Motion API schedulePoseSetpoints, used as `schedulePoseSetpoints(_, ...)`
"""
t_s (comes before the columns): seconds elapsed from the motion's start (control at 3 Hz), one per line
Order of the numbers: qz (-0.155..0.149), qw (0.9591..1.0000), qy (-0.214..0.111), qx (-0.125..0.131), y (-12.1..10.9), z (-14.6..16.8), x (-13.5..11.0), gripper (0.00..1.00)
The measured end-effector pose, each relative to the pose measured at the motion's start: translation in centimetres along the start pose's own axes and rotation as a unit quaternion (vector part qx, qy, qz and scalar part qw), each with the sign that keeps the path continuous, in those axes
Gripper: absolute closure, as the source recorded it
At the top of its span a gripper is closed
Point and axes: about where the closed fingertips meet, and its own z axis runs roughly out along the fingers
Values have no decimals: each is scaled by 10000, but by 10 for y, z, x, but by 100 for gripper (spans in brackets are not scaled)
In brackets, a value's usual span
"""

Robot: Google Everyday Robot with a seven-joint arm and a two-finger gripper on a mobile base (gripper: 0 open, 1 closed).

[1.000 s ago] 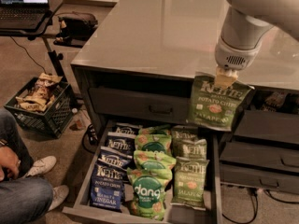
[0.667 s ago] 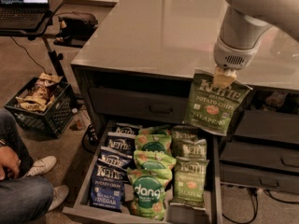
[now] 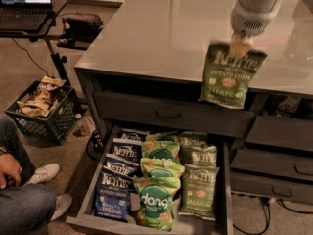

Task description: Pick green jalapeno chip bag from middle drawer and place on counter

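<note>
My gripper (image 3: 239, 45) hangs from the grey arm at the upper right and is shut on the top edge of the green jalapeno chip bag (image 3: 230, 77). The bag dangles upright in the air in front of the counter's (image 3: 161, 28) near edge, above the right side of the open middle drawer (image 3: 88, 199). The drawer is pulled out below and holds a column of dark blue Kettle bags (image 3: 117, 180), a column of bright green dang bags (image 3: 155, 190) and a column of olive Kettle jalapeno bags (image 3: 198, 187).
A closed drawer front (image 3: 171, 114) sits under the counter edge, with more closed drawers (image 3: 274, 165) at the right. A black crate of snacks (image 3: 41, 109) stands on the floor at left. A seated person's leg and shoe (image 3: 29, 190) are at bottom left. A laptop stand (image 3: 29, 13) is behind.
The gripper has lifted the jalapeno bag higher, from in front of the drawer fronts up to the level of the counter's edge.
</note>
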Motion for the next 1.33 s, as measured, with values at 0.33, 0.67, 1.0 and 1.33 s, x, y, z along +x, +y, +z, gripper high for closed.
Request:
schedulePoseSetpoints(0.33, -181, 9991, 112, 378, -44, -26, -5, 100)
schedulePoseSetpoints(0.67, -347, 9968, 214, 694, -81, -44, -16, 100)
schedulePoseSetpoints(1.0, -408, 9943, 292, 942, -114, -50, -23, 100)
schedulePoseSetpoints(1.33, -417, 9929, 323, 1064, -137, -43, -30, 100)
